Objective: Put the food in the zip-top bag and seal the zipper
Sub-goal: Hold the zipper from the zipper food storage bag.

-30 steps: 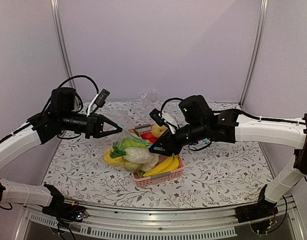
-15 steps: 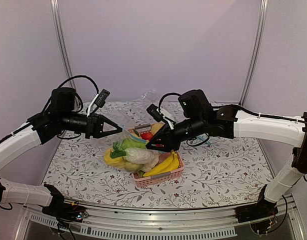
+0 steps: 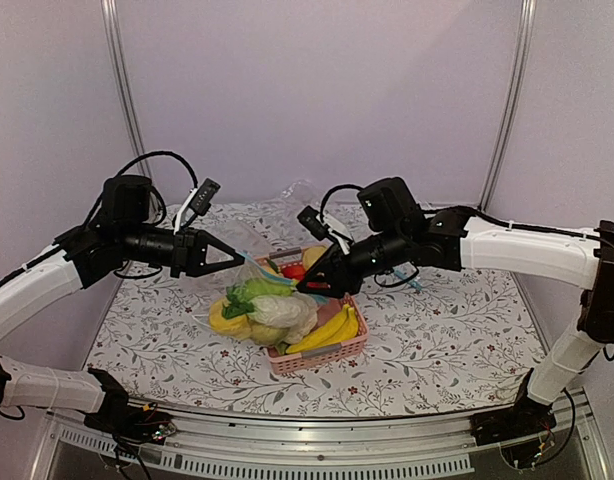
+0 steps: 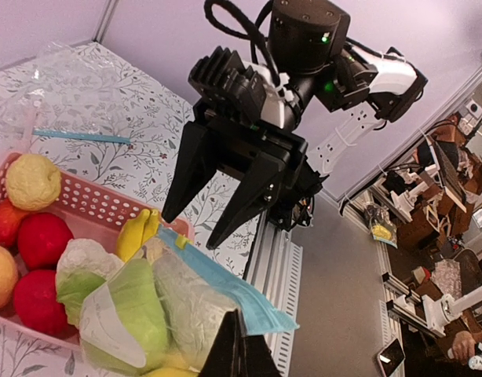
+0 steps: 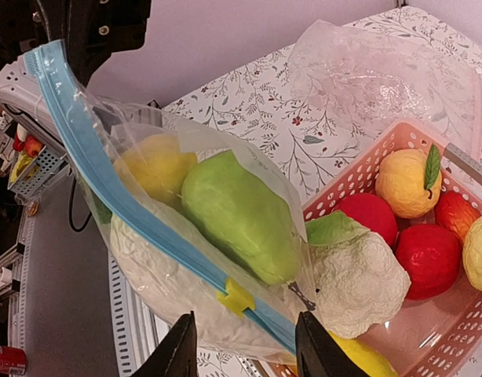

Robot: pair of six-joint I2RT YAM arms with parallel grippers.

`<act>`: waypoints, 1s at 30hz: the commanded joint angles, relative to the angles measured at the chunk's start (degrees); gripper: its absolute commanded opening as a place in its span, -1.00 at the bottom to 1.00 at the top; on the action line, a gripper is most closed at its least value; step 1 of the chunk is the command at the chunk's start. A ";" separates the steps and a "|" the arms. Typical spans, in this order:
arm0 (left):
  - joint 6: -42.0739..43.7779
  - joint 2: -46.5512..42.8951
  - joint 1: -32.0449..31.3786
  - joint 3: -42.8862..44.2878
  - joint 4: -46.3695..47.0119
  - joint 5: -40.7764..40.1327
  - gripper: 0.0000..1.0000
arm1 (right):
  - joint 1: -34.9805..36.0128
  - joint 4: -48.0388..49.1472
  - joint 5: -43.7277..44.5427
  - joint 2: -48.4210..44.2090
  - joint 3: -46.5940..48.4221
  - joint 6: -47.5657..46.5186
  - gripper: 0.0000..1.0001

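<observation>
My left gripper (image 4: pixel 238 345) is clamping tight on the zipper (image 5: pixel 147 220) beside the basket (image 5: pixel 359 169). My right gripper (image 5: pixel 241 345) is straddling that zipper, jaws half-open.

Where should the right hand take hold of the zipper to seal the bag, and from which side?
Probably the yellow slider on the zipper. It sits near the strip's low end, just ahead of the open right hand; come straight forward, one finger on each face. The left hand pinches the far end and holds it up.
</observation>
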 commanded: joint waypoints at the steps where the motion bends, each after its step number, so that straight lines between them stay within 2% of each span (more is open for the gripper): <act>1: -0.34 0.71 0.00 1.04 0.16 0.32 -1.00 | -0.46 -1.03 -1.29 -0.10 2.21 -1.50 -0.15; 7: -0.32 1.06 0.00 1.34 0.07 0.49 -1.00 | -0.42 -2.75 -5.34 2.39 4.39 -2.54 -0.15; 17: -0.55 1.30 -0.02 1.52 0.17 0.39 -1.00 | -0.45 -5.30 -5.70 5.54 6.73 -6.15 -0.22; 30: -0.45 1.89 0.00 1.52 0.04 0.25 -1.00 | -0.49 -5.36 -5.61 6.15 6.58 -6.45 -0.65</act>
